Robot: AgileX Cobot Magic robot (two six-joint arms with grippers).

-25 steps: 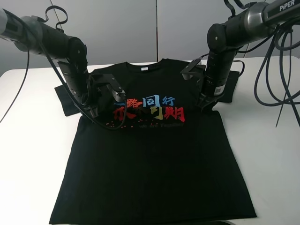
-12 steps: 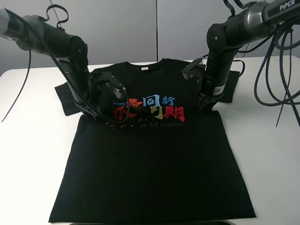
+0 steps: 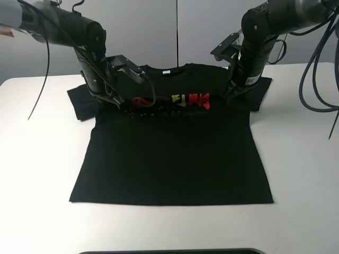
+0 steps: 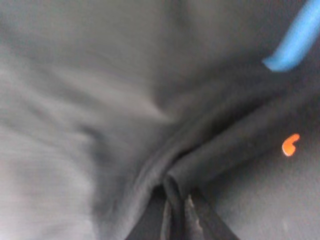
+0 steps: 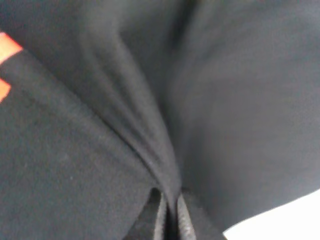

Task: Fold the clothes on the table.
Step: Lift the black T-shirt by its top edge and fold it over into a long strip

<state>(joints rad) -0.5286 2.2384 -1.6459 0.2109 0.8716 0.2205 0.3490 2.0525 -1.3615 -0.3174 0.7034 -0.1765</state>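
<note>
Closed jaws pinch a fold of the black T-shirt (image 4: 90, 100) near a blue printed stroke (image 4: 295, 40).

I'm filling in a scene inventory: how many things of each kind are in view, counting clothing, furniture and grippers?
T-shirt: 1
Table: 1
Grippers: 2, the left gripper and the right gripper
Total: 4

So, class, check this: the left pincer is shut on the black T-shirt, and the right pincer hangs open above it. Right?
No: the right pincer is shut on the T-shirt too, pinching a fold, as the right wrist view shows.
</note>
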